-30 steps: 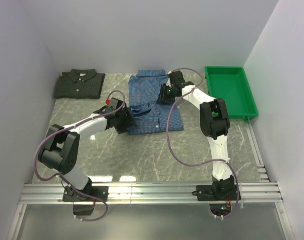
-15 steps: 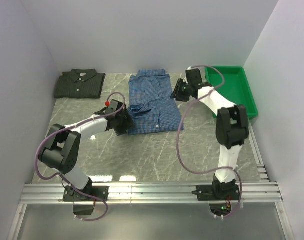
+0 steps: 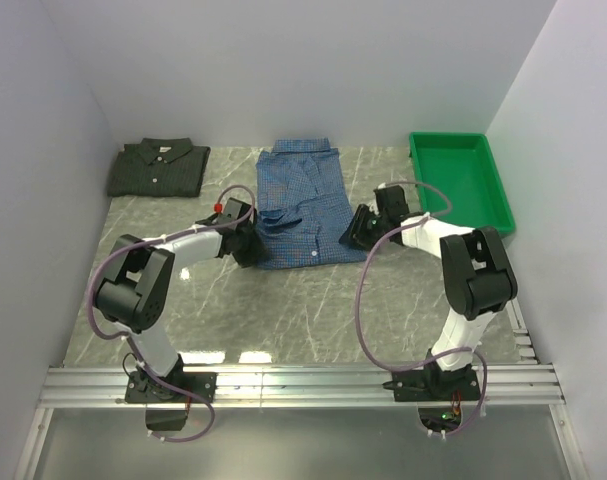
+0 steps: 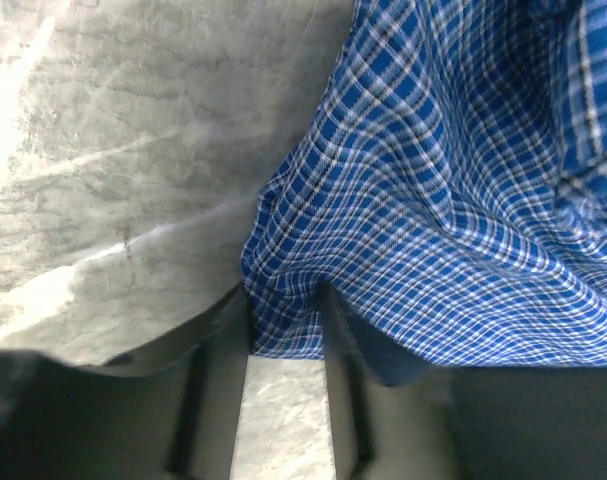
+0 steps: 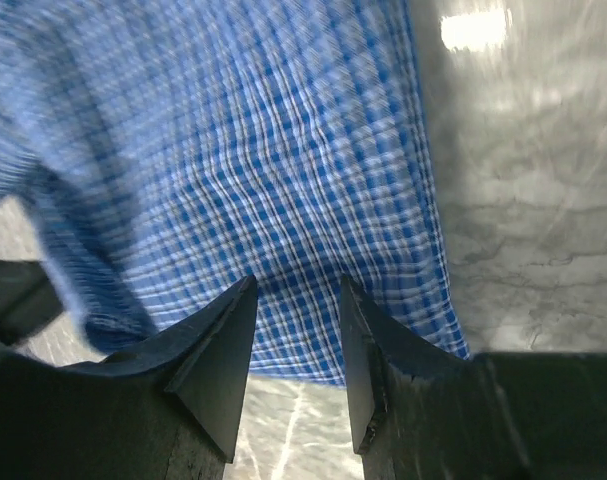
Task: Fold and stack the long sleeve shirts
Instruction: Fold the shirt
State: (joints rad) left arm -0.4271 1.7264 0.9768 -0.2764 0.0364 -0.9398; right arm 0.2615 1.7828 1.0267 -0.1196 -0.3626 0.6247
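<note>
Blue fine-check collared cloth shirt [image 3: 303, 205] lies flat, part folded, mid-table toward the far edge. Dark green-grey check shirt [image 3: 158, 167] sits folded at the far left corner. Left gripper [image 3: 247, 244] straddles the near left hem with cloth gathered between its jaws; a firm pinch cannot be confirmed. Right gripper [image 3: 360, 228] stands spread beside the near right hem, holding nothing. Recommendation: secure both near corners evenly, lift low, and carry the hem toward the collar together to avoid skew. Grey marbled table [image 3: 283, 310] looks glossy, so cloth may slide. Green plastic tray [image 3: 461, 185] occupies the far right corner. Plain white walls [image 3: 283, 70] enclose three sides.
</note>
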